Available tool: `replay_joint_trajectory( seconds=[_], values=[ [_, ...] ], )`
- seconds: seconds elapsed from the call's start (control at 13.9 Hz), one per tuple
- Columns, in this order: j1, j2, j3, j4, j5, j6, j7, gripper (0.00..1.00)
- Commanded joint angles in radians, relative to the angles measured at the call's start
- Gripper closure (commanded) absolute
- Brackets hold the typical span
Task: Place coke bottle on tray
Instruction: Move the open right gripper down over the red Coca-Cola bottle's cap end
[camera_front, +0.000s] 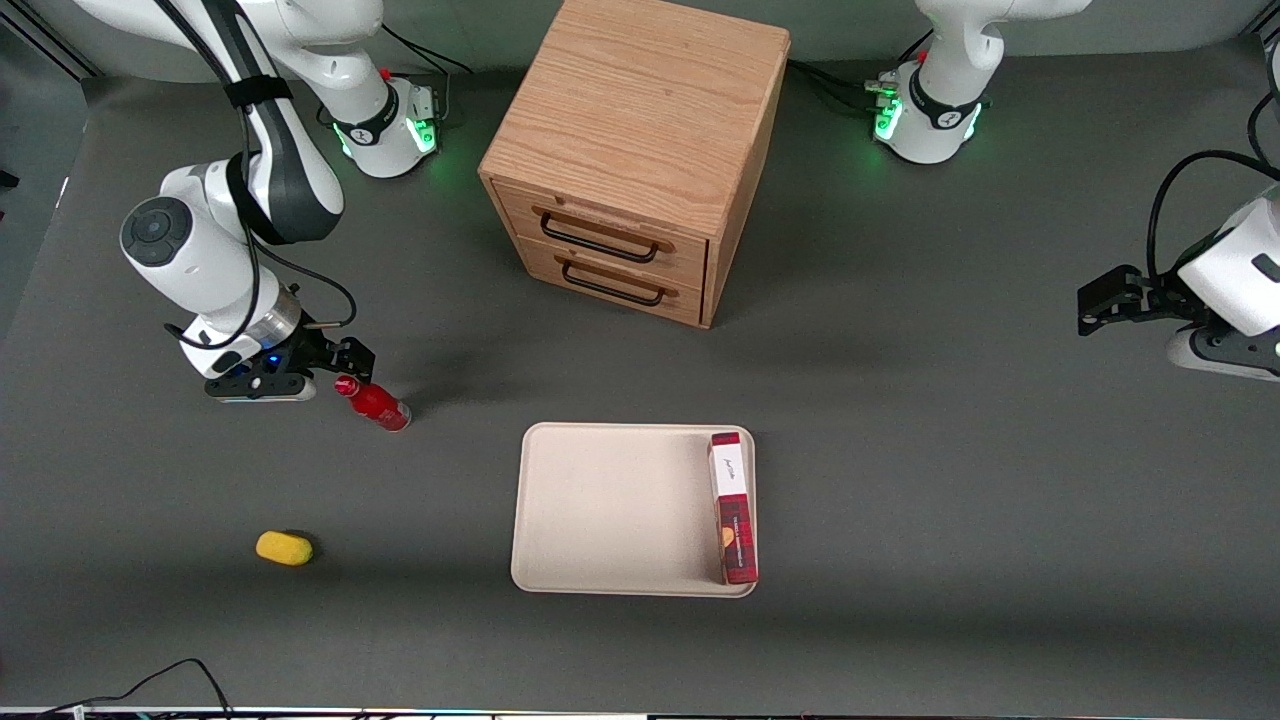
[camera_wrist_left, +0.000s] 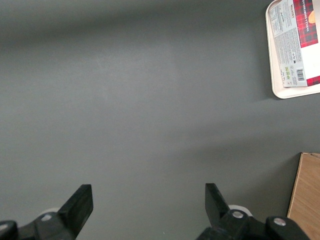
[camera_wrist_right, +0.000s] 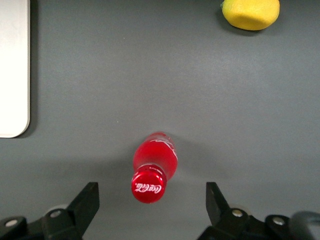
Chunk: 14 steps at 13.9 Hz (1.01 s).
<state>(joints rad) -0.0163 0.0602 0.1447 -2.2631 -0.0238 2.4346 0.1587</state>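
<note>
Nearest the front camera: a small yellow oval object (camera_front: 284, 548) lying on the grey table (camera_front: 900, 400), toward the working arm's end. Beside it along the table, the cream-beige tray (camera_front: 610, 510), flat on the mat, rim intact. A long red box with a white end (camera_front: 732, 505) lies in the tray along the edge toward the parked arm's end.

Farther from the camera than the yellow object: the coke bottle (camera_front: 373, 401), all red, red cap, standing on the table, well apart from the tray and not on it. In the right wrist view the cap of the bottle (camera_wrist_right: 149, 186) sits between the 2 fingers with clear space on each side.

The gripper (camera_front: 352, 362) hovers just above the bottle's cap, jaws spread wide, gripping nothing, no contact visible.

Farthest: wooden 2-drawer cabinet (camera_front: 630, 160), both drawers closed, black handles facing the camera.
</note>
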Motion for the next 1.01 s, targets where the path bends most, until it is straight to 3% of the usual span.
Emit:
replay_joint_trajectory(
  seconds=[0.0,0.22,0.29,0.72,0.94],
  values=[
    [-0.005,0.013,0.009,-0.013,-0.038,0.044,0.022,0.08],
    [-0.004,0.021,0.009,-0.012,-0.038,0.047,0.022,0.19],
    [-0.004,0.021,0.009,-0.012,-0.038,0.047,0.022,0.27],
    [-0.004,0.021,0.010,-0.009,-0.038,0.047,0.022,1.00],
    [-0.002,0.009,0.010,-0.007,-0.038,0.040,0.025,1.00]
  ],
)
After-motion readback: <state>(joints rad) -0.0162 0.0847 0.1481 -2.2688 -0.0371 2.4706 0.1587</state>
